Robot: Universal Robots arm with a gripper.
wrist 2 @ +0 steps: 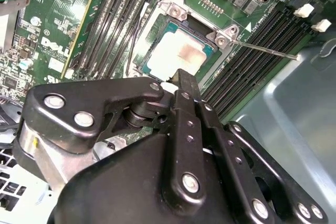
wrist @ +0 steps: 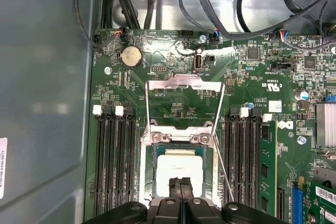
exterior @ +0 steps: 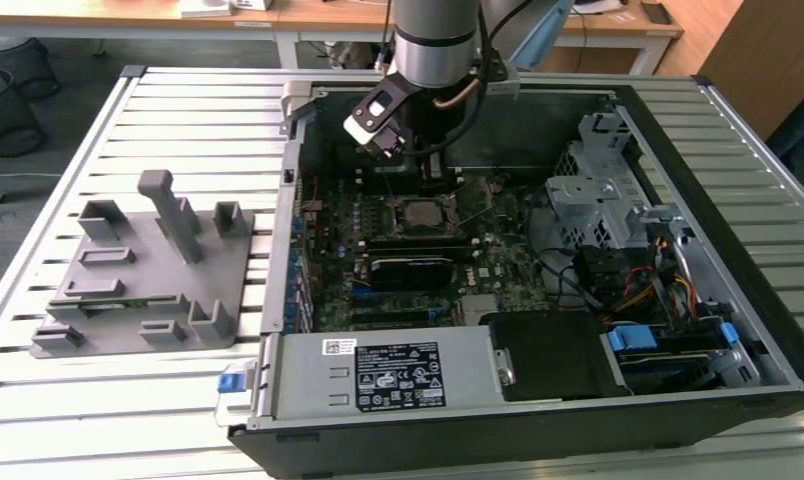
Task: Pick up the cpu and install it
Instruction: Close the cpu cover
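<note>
- Tool (wrist: 181, 187): in the first wrist view you see its two fingertips closed together with nothing between them. They hang just over one edge of the cpu. You cannot tell whether they touch it.
- Cpu (wrist: 180, 167): it lies flat in the socket (wrist: 146, 182), silver top up, seated square inside the metal frame.
- Load plate (wrist: 184, 81): it is swung open and stands clear of the cpu, on the side away from the tool.
- Lever (wrist: 223, 171): the thin rod is released and runs slanted beside the socket.
- Memory slots (wrist: 113, 166): you find banks of them on both sides of the socket, parallel to it.
- Board (wrist: 252, 93): green, lying flat on the floor of the case (exterior: 509, 440).
- Cables (wrist: 210, 3): black bundles loop beyond the far edge of the board.
- Arm (exterior: 436, 40): in the exterior view it reaches down into the open case, over the socket.
- Counter (exterior: 175, 110): slatted metal, and it carries the case.
- Fixture (exterior: 149, 270): grey, on the counter at the exterior view's left of the case, well apart from the tool.
</note>
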